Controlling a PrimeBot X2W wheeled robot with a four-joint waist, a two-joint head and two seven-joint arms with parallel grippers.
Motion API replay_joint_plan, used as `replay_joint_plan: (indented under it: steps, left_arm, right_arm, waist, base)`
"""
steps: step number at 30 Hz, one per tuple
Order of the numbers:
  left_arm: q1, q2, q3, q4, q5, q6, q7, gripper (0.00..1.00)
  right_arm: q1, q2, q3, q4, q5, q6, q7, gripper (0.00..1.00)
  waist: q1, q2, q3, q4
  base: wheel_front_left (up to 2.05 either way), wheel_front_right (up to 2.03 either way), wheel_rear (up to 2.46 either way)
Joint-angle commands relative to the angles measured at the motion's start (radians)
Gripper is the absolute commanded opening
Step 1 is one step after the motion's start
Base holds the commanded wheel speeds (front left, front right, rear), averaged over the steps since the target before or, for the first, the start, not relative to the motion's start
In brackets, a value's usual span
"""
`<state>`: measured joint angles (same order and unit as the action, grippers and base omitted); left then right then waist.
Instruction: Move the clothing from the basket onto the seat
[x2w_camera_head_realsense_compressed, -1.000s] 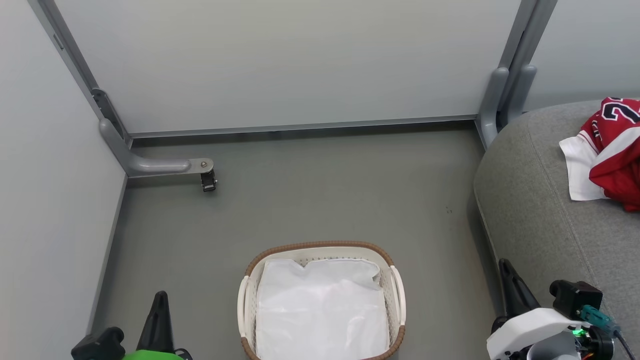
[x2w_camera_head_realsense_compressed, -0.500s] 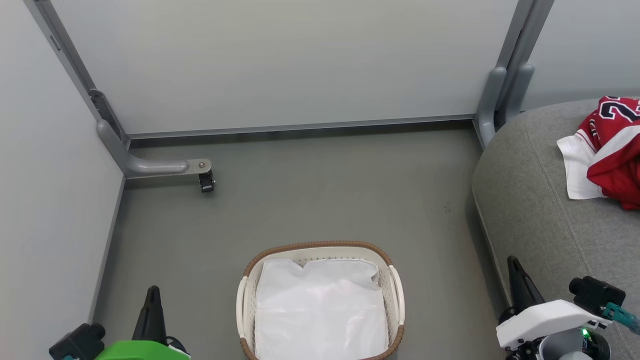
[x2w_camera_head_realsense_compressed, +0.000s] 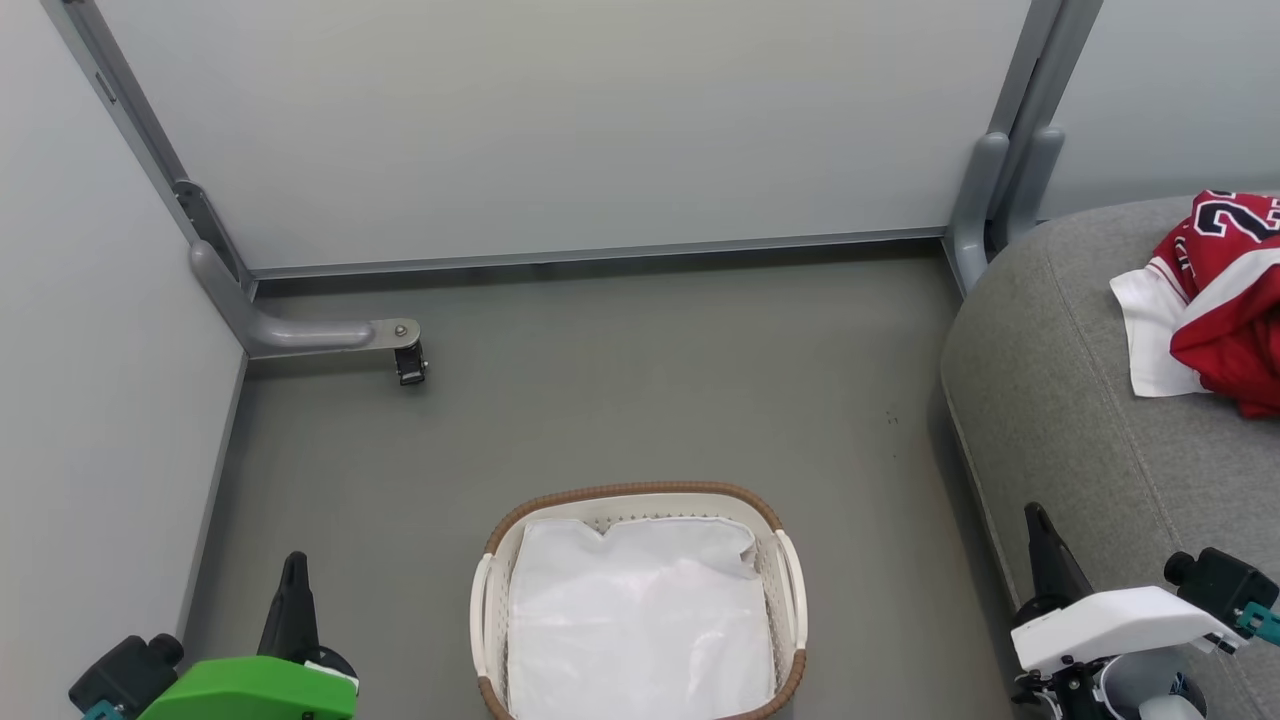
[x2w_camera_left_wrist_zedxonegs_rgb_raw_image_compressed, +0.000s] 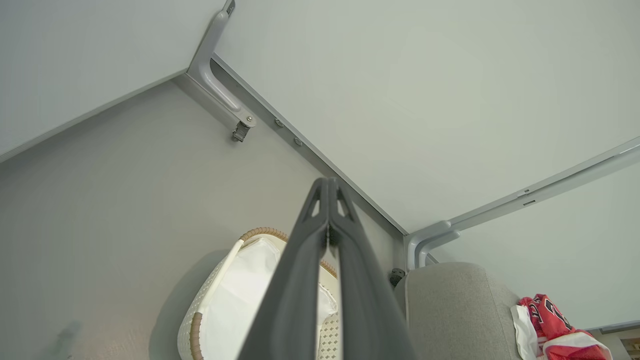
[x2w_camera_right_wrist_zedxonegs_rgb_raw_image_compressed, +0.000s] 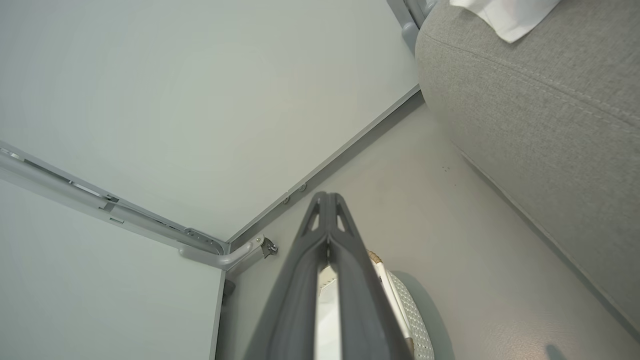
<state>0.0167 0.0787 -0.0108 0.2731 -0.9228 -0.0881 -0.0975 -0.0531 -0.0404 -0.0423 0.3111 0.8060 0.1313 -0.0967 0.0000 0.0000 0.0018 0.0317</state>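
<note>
Grey floor (x2w_camera_head_realsense_compressed: 600, 380), pale partition walls. Head: basket (x2w_camera_head_realsense_compressed: 640, 491) on floor, white sheet (x2w_camera_head_realsense_compressed: 640, 620) inside; clothing (x2w_camera_head_realsense_compressed: 1225, 320) on seat (x2w_camera_head_realsense_compressed: 1060, 420), far right; left gripper (x2w_camera_head_realsense_compressed: 293, 565), right gripper (x2w_camera_head_realsense_compressed: 1034, 520) low, flanking basket. Left wrist: fingers (x2w_camera_left_wrist_zedxonegs_rgb_raw_image_compressed: 307, 240) pressed together, empty. Right wrist: tips meeting, nothing held.

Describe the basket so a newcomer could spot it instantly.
Start at the grey floor between the pale wall panels and the grey seat on the right. Bottom centre of the head view sits the basket: oval, white perforated plastic, holding a white sheet. Its brown woven rim sets it apart; the red clothing lies on the seat.
</note>
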Motion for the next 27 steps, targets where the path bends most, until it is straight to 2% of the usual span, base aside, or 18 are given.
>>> replay_joint_plan:
  steps: [1, 27]
  left_arm:
    - [-0.033, 0.001, 0.008, -0.013, -0.027, -0.007, 0.007, 0.00]
    - [-0.072, -0.011, 0.056, -0.020, -0.284, -0.021, 0.088, 0.00]
  right_arm:
    - [-0.025, -0.006, -0.006, -0.018, 0.034, 0.000, 0.009, 0.00]
    - [-0.040, -0.009, -0.032, -0.038, 0.332, 0.000, 0.087, 0.00]
  waist:
    - [0.0000, 0.0000, 0.000, 0.000]
    - [0.0000, 0.0000, 0.000, -0.010]
  base:
    - [0.00, 0.00, 0.00]
    - [0.00, 0.00, 0.00]
